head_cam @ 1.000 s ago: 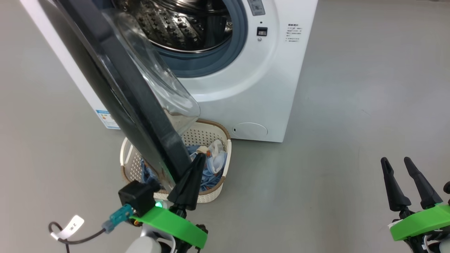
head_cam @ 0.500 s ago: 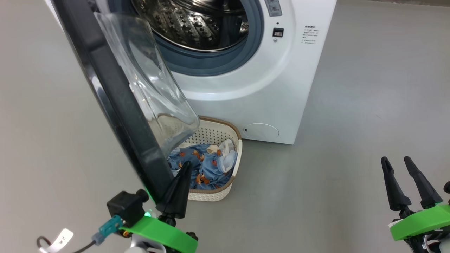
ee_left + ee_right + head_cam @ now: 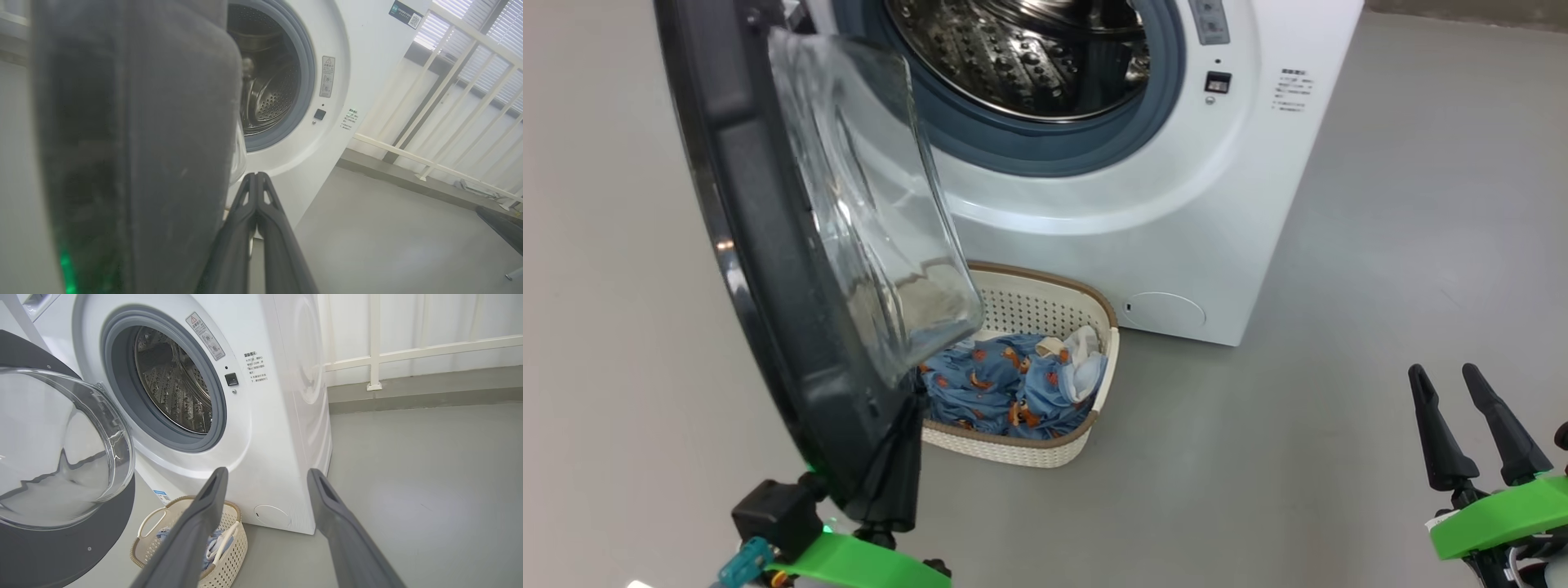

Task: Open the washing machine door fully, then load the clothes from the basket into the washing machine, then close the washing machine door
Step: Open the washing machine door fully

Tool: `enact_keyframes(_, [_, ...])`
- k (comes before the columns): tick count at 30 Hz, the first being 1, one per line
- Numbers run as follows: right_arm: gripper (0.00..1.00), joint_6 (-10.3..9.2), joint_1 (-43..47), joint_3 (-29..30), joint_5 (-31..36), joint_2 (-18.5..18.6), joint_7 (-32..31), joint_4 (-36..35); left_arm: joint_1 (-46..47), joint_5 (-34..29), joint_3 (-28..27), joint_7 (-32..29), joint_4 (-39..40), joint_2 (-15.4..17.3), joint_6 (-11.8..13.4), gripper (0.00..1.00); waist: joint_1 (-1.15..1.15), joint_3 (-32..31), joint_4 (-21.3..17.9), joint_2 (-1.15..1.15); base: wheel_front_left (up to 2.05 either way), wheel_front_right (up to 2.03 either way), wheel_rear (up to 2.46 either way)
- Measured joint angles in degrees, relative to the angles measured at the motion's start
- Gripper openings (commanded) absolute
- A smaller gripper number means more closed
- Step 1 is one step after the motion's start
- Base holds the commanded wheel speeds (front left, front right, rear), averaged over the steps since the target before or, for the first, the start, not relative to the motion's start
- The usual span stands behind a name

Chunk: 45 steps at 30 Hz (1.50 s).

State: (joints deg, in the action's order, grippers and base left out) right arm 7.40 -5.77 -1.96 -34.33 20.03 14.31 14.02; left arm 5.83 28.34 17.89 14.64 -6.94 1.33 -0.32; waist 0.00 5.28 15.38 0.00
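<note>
Plainly, in the head view the washing machine door (image 3: pixel 760 269) stands open to the left of the washing machine (image 3: pixel 1176 245). Its glass bowl overlaps the left part of the basket (image 3: pixel 1045 445), which sits on the floor just before the machine's front with the clothes (image 3: pixel 996 384) bunched inside. The left gripper (image 3: pixel 905 425) lies with its fingers pressed together against the door's lower inner edge, likely so that they work as one stiff rod to push it wider. The right gripper (image 3: pixel 1444 371) hangs low at the right, fingers apart and empty, well clear of the door. In the left wrist view, the closed fingers sit just beside the black rim, with the drum (image 3: pixel 269 94) beyond. In the right wrist view, the spread fingers point toward the machine's lower front corner, probably ready for the clothes.
</note>
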Motion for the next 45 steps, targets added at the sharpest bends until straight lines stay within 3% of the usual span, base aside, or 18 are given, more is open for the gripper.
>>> enact_keyframes(22, [1.00,0.00,1.12,-0.78,0.09,0.00,0.00,-0.20,-3.54,-3.54,-12.39,-0.01,1.31,0.19,2.65,0.00,0.00,-0.33,3.82,0.00,0.00,0.00,0.00])
enact_keyframes(45, [1.00,0.00,1.02,-1.22,0.09,1.08,0.00,-0.76,1.60,-8.68,-27.69,-0.01,-3.58,0.59,2.08,0.00,0.00,2.84,3.76,0.00,0.00,0.00,0.00])
